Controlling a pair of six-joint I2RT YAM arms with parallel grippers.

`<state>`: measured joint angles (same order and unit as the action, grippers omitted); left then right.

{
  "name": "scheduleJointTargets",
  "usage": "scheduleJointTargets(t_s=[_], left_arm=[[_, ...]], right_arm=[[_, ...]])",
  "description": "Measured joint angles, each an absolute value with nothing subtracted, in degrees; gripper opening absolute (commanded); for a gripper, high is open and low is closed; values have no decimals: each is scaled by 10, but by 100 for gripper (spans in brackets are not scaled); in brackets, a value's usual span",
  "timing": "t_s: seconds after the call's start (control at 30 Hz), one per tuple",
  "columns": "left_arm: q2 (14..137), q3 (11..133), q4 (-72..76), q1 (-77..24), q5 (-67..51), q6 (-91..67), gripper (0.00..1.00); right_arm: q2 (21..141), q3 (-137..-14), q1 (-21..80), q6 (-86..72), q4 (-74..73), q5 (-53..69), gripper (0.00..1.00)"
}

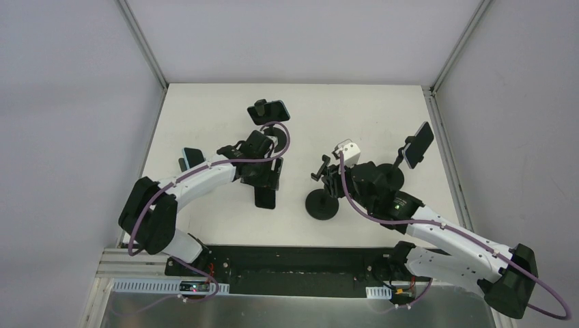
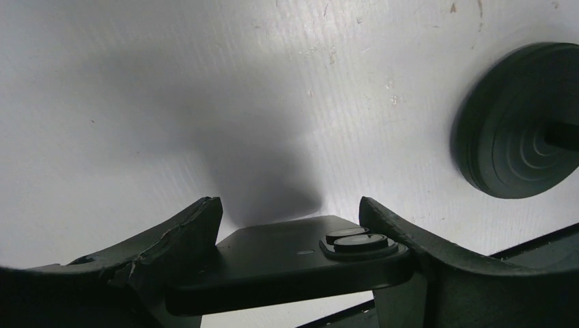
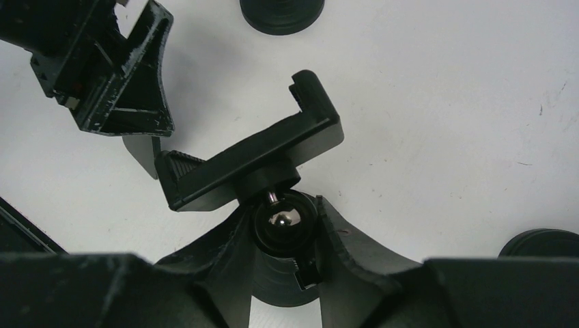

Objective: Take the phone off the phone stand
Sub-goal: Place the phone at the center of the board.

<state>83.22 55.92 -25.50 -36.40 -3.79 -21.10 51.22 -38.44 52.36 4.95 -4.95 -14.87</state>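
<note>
The black phone [image 2: 287,263] slants steeply down between the fingers of my left gripper [image 2: 290,208], camera lenses up, and is held just above the white table. From above, the phone [image 1: 265,197] sticks out of the left gripper [image 1: 263,179] to the left of the phone stand [image 1: 321,203]. The stand's clamp [image 3: 252,154] is empty. My right gripper [image 3: 283,212] is shut on the stand's ball joint [image 3: 281,222] just under the clamp. In the top view the right gripper [image 1: 334,181] sits at the stand's neck.
Two more stands hold phones, one at the back centre [image 1: 267,111] and one at the right [image 1: 416,145]. Another phone [image 1: 191,157] shows behind the left arm. Round stand bases [image 3: 281,14] [image 3: 546,242] lie near the right gripper.
</note>
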Motion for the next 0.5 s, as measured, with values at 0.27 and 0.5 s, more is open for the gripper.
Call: scheduleJointTargets(t_s=[0.27, 0.5], left_arm=[[879, 582, -261, -380, -9, -248, 0], [897, 575, -256, -420, 58, -280, 0]], right_arm=[[524, -401, 524, 38, -69, -157, 0], [525, -402, 524, 34, -71, -156, 0]])
